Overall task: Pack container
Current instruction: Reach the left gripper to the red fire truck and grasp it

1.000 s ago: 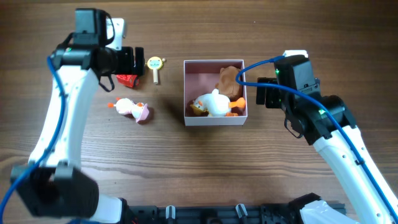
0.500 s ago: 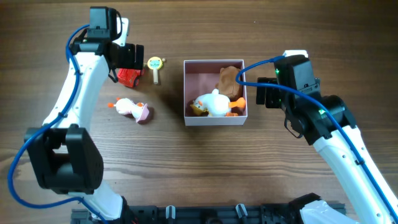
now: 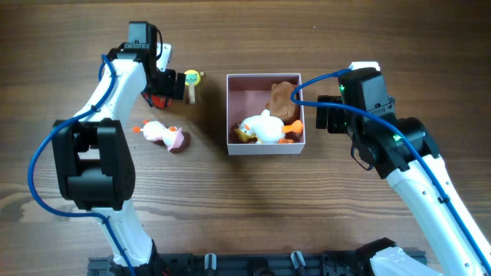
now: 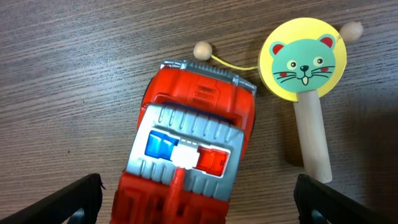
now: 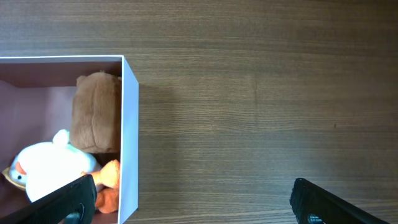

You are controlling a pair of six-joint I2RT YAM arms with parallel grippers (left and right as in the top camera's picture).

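The container [image 3: 265, 149] is a square white-walled box with a pink inside, mid-table. It holds a brown plush [image 3: 281, 96] and a white duck with orange feet [image 3: 265, 128]; its right wall also shows in the right wrist view [image 5: 129, 137]. My left gripper [image 4: 198, 202] is open, its fingers wide on either side of a red toy fire truck [image 4: 189, 149], which also shows in the overhead view [image 3: 159, 99]. A yellow cat-face rattle drum on a wooden stick [image 4: 306, 68] lies just right of the truck. My right gripper [image 5: 193, 199] is open and empty over bare table right of the container.
A small white, pink and orange toy [image 3: 163, 135] lies on the table left of the container, below the truck. The wooden table [image 3: 230, 207] runs on in front of the container.
My left arm has moved right and closer over the red truck, its gripper now nearer the rattle drum. The right arm and the container's contents have not moved.
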